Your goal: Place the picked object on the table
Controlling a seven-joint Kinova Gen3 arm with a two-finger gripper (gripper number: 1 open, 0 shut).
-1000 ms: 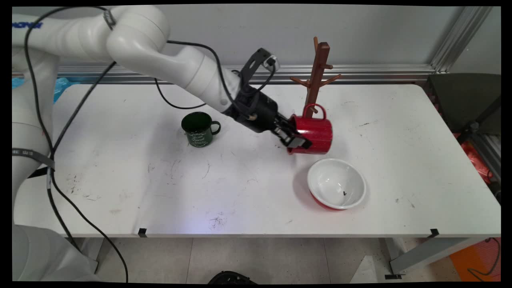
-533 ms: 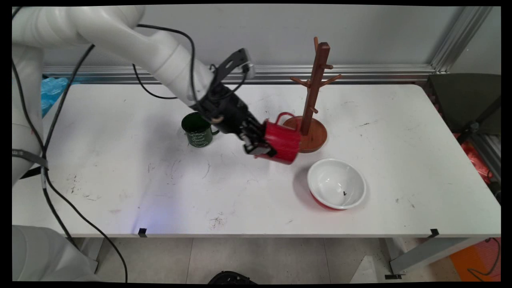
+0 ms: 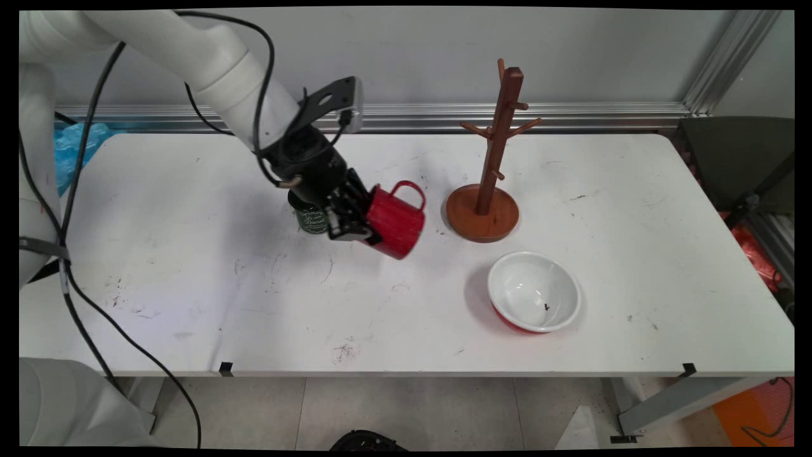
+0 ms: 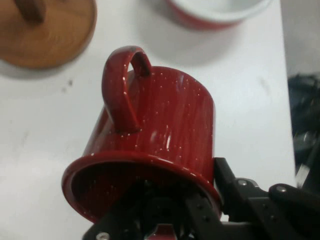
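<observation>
My gripper (image 3: 356, 223) is shut on the rim of a red speckled mug (image 3: 394, 222), which it holds above the table, tilted on its side with the handle up. In the hand view the red mug (image 4: 155, 145) fills the middle, its rim clamped between one finger inside and one outside; my gripper (image 4: 200, 200) rises from the bottom edge. A dark green mug (image 3: 309, 216) stands just behind my hand, partly hidden by it. The wooden mug tree (image 3: 491, 158) stands to the right of the red mug, apart from it.
A white bowl with a red outside (image 3: 534, 292) sits right of centre near the front. The mug tree's round base (image 4: 45, 35) and the bowl (image 4: 215, 10) show at the top of the hand view. Black cables hang from the arm at left.
The gripper has carried the red mug leftward, away from the mug tree and toward the green mug. The tree's base is now uncovered.
</observation>
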